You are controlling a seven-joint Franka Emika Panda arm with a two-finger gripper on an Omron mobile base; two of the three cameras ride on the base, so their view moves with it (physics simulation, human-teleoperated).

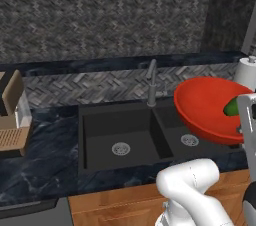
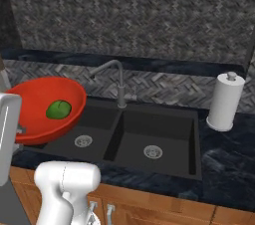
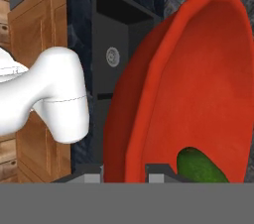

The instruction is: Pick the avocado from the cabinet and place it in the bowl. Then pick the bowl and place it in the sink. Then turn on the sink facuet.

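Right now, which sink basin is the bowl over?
Neither clearly: the tilted red bowl, avocado inside, overlaps the right basin in the left base view and the left basin in the right base view.

Paper-towel roll (image 2: 225,101) upright on counter (image 2: 229,154); wooden rack (image 1: 12,137) at far left.

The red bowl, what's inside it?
The avocado lies inside the bowl, low against its tilted wall. The arm hides part of the bowl's rim, so whatever sits behind that stays unseen.
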